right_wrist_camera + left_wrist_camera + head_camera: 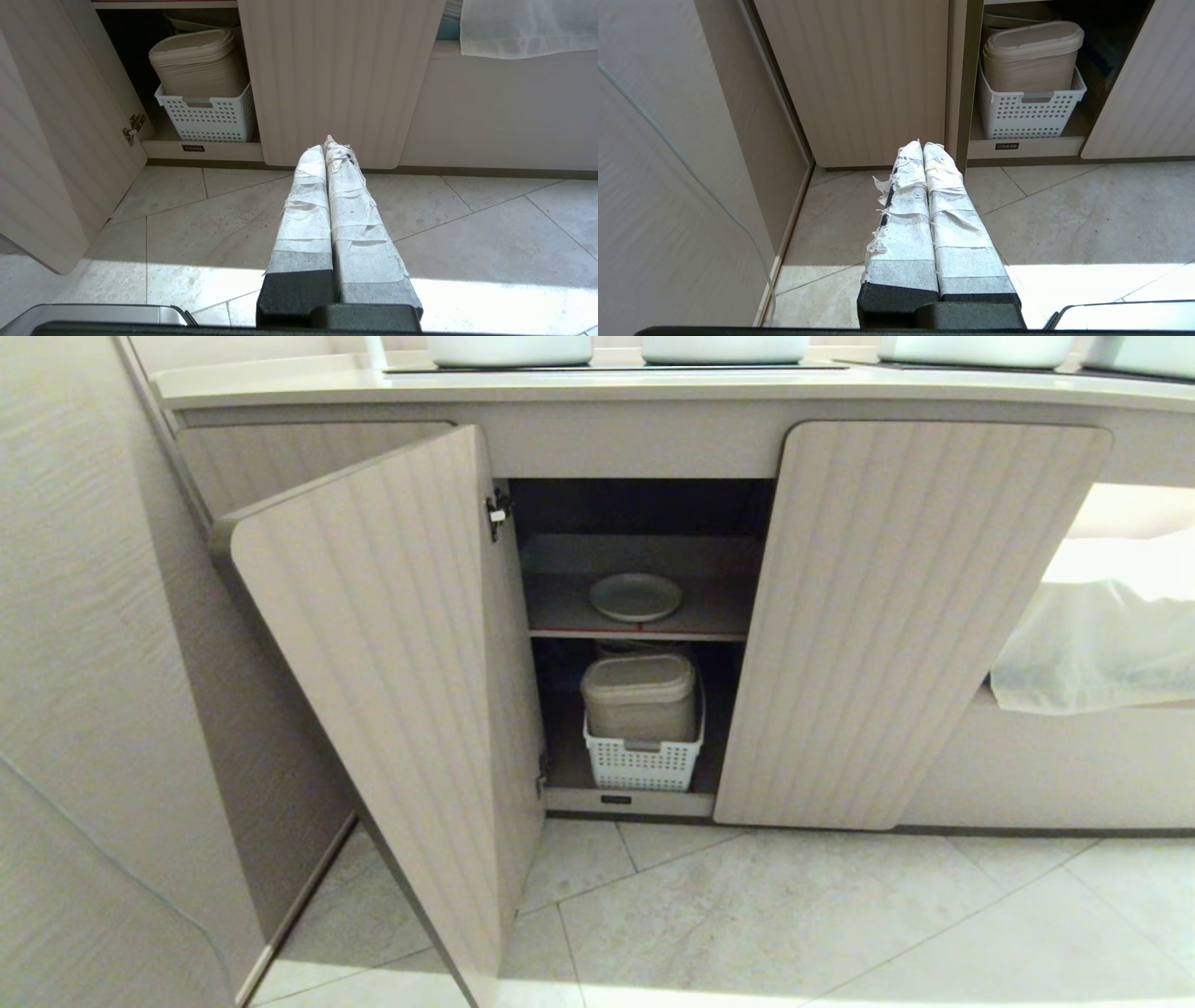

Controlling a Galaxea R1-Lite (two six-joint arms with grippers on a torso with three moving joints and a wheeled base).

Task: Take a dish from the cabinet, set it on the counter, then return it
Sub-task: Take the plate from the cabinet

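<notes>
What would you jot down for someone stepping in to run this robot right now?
Left tool: shut, empty, low over the floor tiles before the cabinet.
Right tool: shut, empty, likewise parked.
Round off-white plate: on the red-edged upper shelf of the beige fluted cabinet, whose left door stands open.
Cream-white countertop: no plate on it.
Done: door open.
Left: cannot tell whether the plate has yet to go out or is already back.

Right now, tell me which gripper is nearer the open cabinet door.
Left. The left gripper sits by the open door; the right gripper sits past the opening, facing a closed door.
</notes>
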